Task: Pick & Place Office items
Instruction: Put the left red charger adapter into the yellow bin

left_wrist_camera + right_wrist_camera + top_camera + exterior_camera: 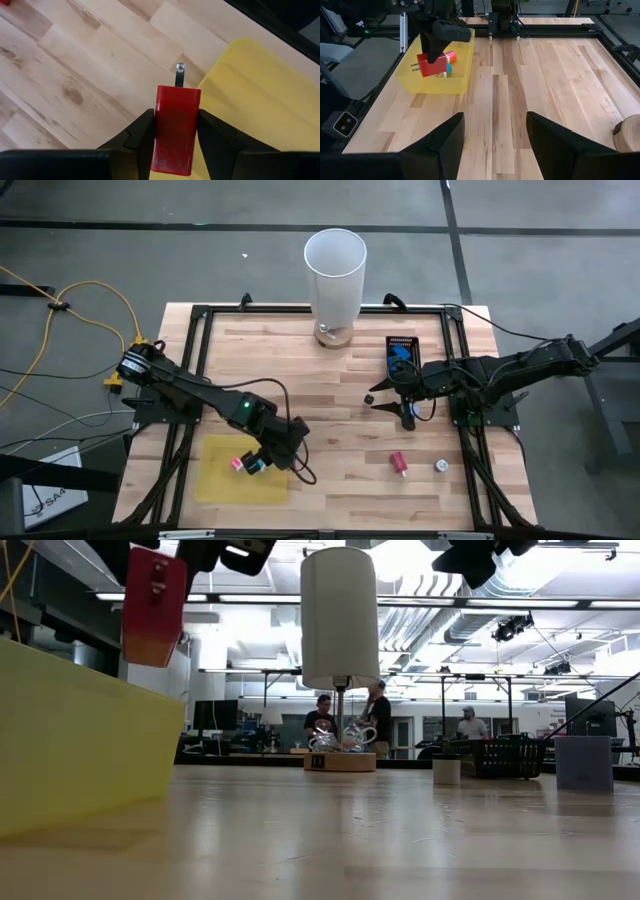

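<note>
Holding items (pixel 447 65) (small ones): yellow tray (pixel 435 82)

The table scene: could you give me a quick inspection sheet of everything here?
Surface: bare wooden table inside a black frame.
Job's things: red plug adapter held above the yellow tray; small pieces already in the tray; red piece and whitish round piece on the table.
Clutter: tall white cylinder on a wooden base; black tray.
Grippers: left gripper shut on the adapter; right gripper open, empty, high over the table.
Cables: yellow cable on the floor.
Surroundings: people far behind.
</note>
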Available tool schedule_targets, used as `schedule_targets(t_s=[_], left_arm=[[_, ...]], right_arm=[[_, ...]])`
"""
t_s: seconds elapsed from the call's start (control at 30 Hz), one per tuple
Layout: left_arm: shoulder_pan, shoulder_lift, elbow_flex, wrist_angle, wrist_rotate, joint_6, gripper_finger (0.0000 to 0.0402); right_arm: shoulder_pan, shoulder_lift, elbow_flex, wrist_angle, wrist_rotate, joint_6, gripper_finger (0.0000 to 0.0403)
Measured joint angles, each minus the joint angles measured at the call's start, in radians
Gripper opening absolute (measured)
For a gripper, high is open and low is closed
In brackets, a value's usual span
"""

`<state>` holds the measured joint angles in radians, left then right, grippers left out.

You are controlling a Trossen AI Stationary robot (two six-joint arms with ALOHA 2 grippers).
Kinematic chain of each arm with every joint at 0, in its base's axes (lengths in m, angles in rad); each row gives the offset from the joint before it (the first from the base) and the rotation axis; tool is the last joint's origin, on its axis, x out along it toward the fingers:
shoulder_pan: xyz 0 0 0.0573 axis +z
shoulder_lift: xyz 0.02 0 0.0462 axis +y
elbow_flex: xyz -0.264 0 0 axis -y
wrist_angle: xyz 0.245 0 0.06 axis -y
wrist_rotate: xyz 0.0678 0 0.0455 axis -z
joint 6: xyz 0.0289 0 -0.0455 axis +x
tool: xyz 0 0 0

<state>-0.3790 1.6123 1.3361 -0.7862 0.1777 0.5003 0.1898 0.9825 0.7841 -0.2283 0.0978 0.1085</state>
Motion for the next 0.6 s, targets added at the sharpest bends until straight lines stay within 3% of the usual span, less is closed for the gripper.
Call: schedule_targets(t_s=[0.6], left_arm=[[-0.029, -0.024, -0.003, -0.076, -0.038, -0.033, 0.0128]], right_arm=[[0.000, 0.000, 0.000, 0.000, 0.000, 0.000, 0.0201]])
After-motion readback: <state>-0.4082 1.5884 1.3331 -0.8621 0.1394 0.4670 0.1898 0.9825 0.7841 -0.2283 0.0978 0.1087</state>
